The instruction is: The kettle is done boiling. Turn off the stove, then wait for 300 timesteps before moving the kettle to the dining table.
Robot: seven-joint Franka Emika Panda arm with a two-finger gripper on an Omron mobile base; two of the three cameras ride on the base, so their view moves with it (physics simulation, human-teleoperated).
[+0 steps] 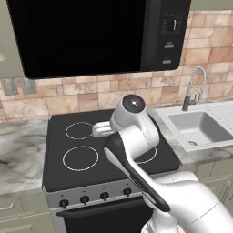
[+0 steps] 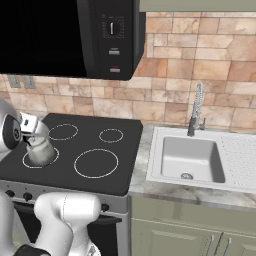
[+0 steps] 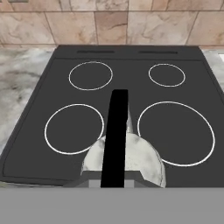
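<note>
The jaws are closed on the black handle of the kettle (image 3: pixel 127 159) above the stove (image 3: pixel 43 175). The lift should stay vertical, keeping the kettle level.

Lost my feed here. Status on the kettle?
Gripper shut on kettle handle. Kettle above the stove, between the front burners. Nothing in the way.

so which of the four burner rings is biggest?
The front right ring on the stove, on the sink side. It's clearly wider than the other three; the small back right ring sits behind it.
</note>
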